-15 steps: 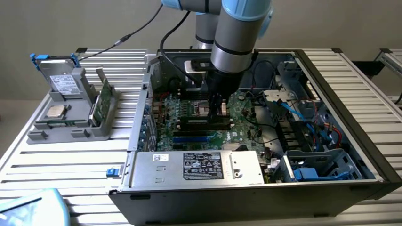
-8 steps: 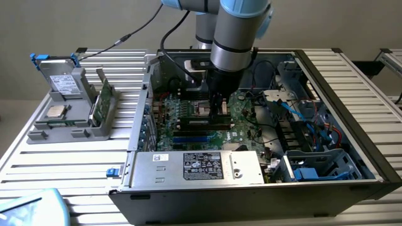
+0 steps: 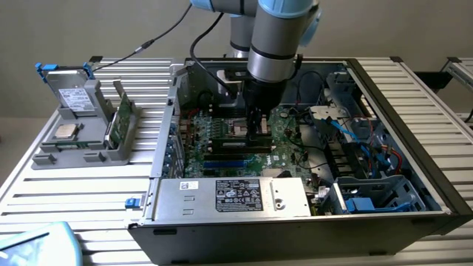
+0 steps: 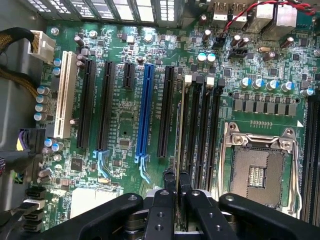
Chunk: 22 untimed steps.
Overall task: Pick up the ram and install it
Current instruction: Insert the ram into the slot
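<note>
Green, slim ram stick (image 4: 180, 125) clamped edge-on in black two-finger gripper (image 4: 176, 180), upright over black mobo memory slots (image 4: 200, 135), near side of silver CPU socket (image 4: 257, 170)

the ram (image 4: 179, 130) turns its thin edge to the wrist camera, so its chips are hidden. the end nearest the gripper (image 4: 177, 189) is covered by the fingers (image 4: 169, 200), and whether it sits in a slot cannot be told. in the exterior view the ram's outline is lost among dark slots beneath the gripper. above the gripper the arm (image 3: 275, 39) is cut off. the print on the power supply label (image 3: 238, 195), past the gripper toward the camera, is too small to read.
</note>
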Available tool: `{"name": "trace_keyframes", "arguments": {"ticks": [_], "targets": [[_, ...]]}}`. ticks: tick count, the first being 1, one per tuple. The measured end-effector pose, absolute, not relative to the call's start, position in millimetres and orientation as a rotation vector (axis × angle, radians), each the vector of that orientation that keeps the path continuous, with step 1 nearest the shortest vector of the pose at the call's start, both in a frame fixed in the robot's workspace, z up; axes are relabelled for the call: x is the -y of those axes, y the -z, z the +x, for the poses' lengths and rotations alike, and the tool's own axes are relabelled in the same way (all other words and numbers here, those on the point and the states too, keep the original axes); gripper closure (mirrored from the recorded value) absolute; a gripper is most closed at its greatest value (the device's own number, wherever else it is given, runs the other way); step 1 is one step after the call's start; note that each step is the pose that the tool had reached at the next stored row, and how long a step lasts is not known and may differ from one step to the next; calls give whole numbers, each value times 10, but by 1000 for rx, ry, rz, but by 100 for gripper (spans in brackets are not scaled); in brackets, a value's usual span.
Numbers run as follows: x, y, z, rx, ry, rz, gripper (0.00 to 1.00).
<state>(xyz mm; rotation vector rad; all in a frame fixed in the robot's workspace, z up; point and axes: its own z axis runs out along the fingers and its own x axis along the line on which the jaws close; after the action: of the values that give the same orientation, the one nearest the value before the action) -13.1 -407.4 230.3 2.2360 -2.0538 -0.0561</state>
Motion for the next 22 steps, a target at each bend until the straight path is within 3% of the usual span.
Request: {"name": "trace_keyframes", "arguments": {"ticks": [22], "targets": [[4030, -2286, -159, 2067, 49, 2231, 86]]}}
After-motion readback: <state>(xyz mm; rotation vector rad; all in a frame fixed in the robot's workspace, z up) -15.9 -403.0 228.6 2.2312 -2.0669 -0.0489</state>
